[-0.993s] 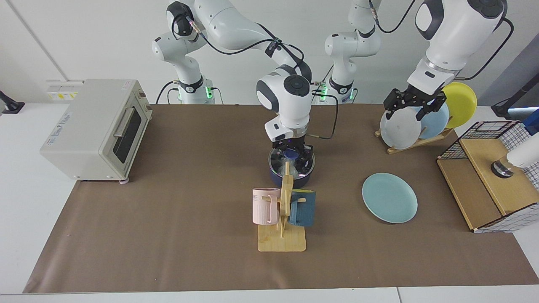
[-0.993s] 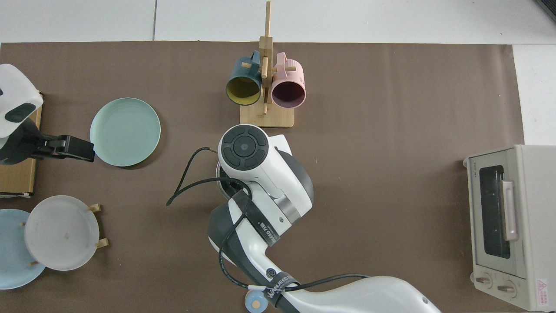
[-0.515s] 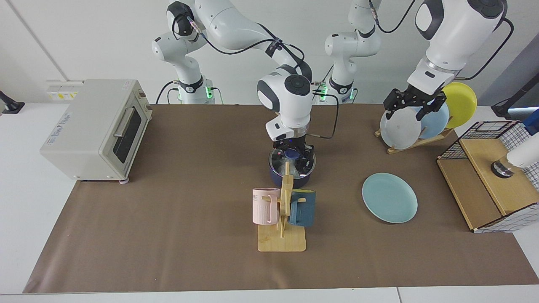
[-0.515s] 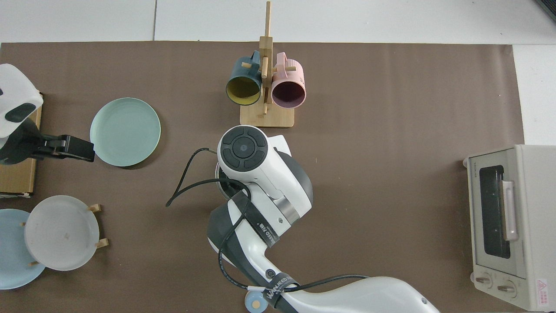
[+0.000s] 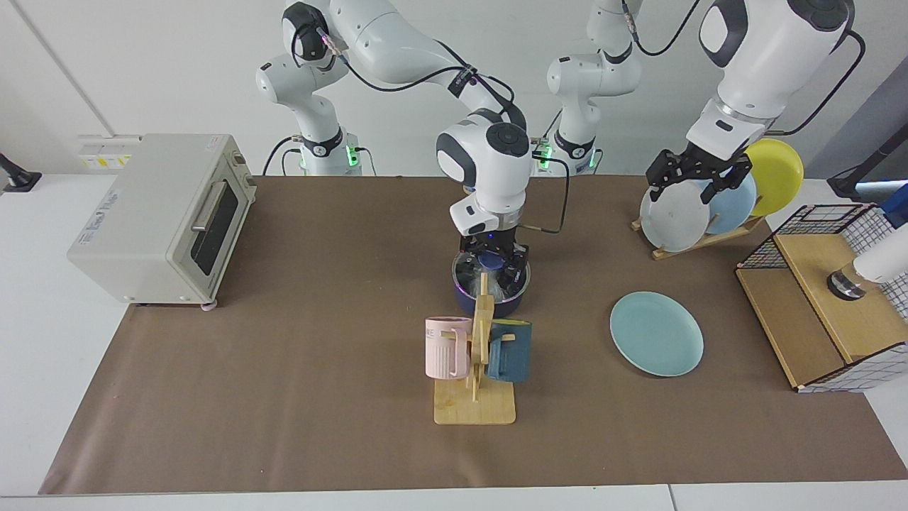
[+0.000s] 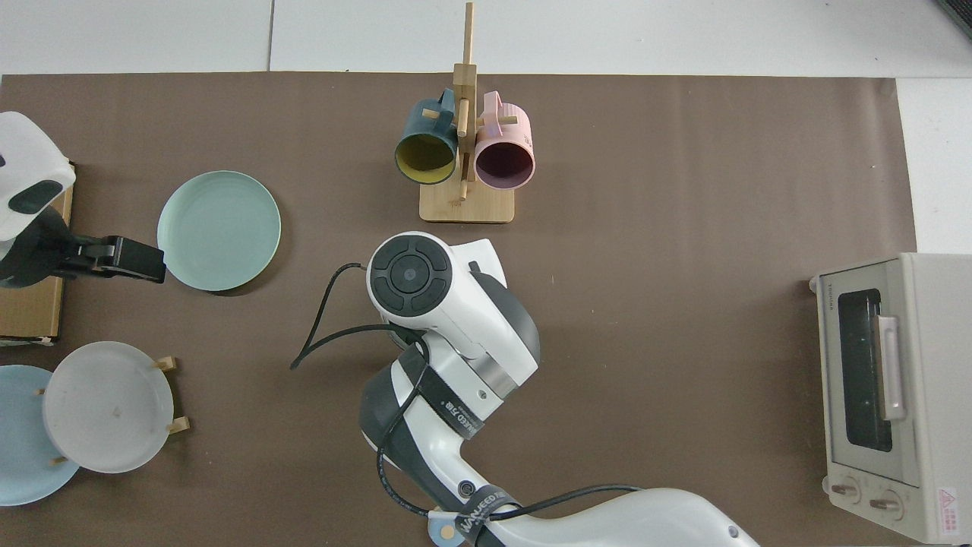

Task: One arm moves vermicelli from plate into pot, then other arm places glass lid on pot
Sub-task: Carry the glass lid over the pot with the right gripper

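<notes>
The dark blue pot [image 5: 505,306] stands mid-table behind the mug tree. The glass lid [image 5: 469,275] rests on it, its blue knob [image 5: 489,261] showing just under my right gripper [image 5: 491,254], which is closed on the knob. Whitish vermicelli [image 5: 502,288] shows faintly through the glass. The teal plate [image 5: 656,333] [image 6: 219,229] lies bare. My left gripper [image 5: 699,179] [image 6: 144,263] waits open and empty above the plate rack. In the top view the right arm hides the pot.
A wooden mug tree [image 5: 475,397] with pink and dark blue mugs stands right in front of the pot. A toaster oven [image 5: 159,213] sits at one end; a plate rack [image 5: 699,213] and a wire-sided wooden box [image 5: 823,298] at the other.
My right arm's wrist has drifted a little away from the mug tree, while the lid and its knob stay on the pot. The left arm has not moved.
</notes>
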`<state>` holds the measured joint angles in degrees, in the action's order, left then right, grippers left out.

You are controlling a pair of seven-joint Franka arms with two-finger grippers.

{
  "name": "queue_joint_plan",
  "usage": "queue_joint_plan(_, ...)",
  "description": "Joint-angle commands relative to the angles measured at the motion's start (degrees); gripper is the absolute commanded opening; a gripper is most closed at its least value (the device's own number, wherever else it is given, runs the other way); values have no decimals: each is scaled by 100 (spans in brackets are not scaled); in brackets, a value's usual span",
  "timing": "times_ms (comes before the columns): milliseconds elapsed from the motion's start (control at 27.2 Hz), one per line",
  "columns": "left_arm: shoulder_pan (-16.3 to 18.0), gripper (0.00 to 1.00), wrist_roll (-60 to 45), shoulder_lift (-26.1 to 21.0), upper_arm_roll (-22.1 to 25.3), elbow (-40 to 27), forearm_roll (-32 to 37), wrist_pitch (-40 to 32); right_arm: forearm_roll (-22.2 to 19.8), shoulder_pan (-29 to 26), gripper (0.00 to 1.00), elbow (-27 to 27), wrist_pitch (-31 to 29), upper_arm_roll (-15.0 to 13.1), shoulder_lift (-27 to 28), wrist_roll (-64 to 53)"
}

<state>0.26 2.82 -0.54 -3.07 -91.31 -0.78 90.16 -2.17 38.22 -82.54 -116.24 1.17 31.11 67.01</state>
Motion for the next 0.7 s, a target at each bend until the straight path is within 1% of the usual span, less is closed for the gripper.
queue_joint_plan(0, -26, 100, -63, 54, 17, -45, 51, 28, -99, -8, 3, -324, -294, 24, -44, 313)
queue_joint_plan(37, -26, 100, -63, 62, 17, -45, 51, 28, -82, -8, 12, -324, -285, 32, -52, 313)
queue_joint_plan(74, -26, 100, -63, 54, 17, -45, 51, 28, -81, -16, 16, -324, -285, 32, -44, 313)
queue_joint_plan(110, -26, 100, -63, 54, 17, -45, 51, 28, -73, -16, 28, -324, -285, 32, -44, 313)
queue_joint_plan(147, -26, 100, -63, 62, 17, -45, 51, 28, -55, -16, 48, -324, -276, 32, -44, 313)
queue_joint_plan(184, -26, 100, -63, 62, 17, -45, 51, 28, -46, -25, 77, -324, -276, 32, -44, 313)
queue_joint_plan(221, -26, 100, -63, 62, 17, -45, 51, 28, -46, -43, 100, -315, -276, 32, -44, 304)
queue_joint_plan(441, -26, 100, -63, 62, 17, -45, 51, 28, -20, -113, 100, -210, -66, 41, -131, 243)
queue_joint_plan(515, -26, 100, -63, 62, 17, -45, 51, 28, -29, -131, 100, -140, 179, 41, -167, 234)
queue_joint_plan(662, -26, 100, -63, 62, 17, -45, 51, 28, -55, -166, 100, 176, 689, 59, -237, 199)
